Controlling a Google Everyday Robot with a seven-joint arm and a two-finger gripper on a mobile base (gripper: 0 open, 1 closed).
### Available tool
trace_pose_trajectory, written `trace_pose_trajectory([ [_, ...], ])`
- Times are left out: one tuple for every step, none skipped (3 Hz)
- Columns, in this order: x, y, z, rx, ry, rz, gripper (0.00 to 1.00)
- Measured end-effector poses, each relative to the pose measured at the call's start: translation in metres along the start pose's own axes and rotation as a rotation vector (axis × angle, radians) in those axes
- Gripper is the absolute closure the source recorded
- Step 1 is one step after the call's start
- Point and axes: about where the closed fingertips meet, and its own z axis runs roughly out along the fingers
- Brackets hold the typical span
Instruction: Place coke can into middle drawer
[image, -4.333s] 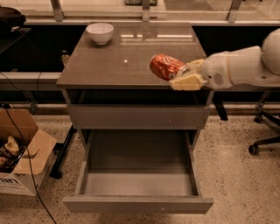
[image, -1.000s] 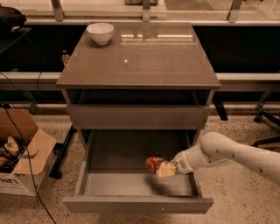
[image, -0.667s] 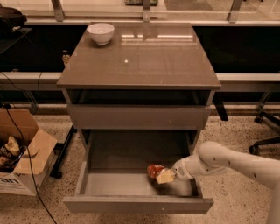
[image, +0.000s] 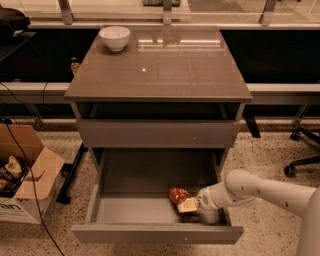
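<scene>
The middle drawer stands pulled out under the cabinet, its grey tray open to view. The red coke can lies low inside the tray at its right front part, tilted on its side. My gripper reaches in from the right on the white arm, and its cream fingers are opening around the can's lower end. Whether the can touches the tray floor cannot be told.
A white bowl stands at the back left of the cabinet top. The matching drawer front above is shut. An open cardboard box sits on the floor at the left, with cables. An office chair base is at the right.
The gripper carried the can from above the cabinet top down into the open drawer. Over the last second it sank a little lower and nearer the drawer's front.
</scene>
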Motion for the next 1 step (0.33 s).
trace_pose_trajectory([
  [0.0005, 0.0010, 0.0022, -0.002, 0.002, 0.000, 0.00],
])
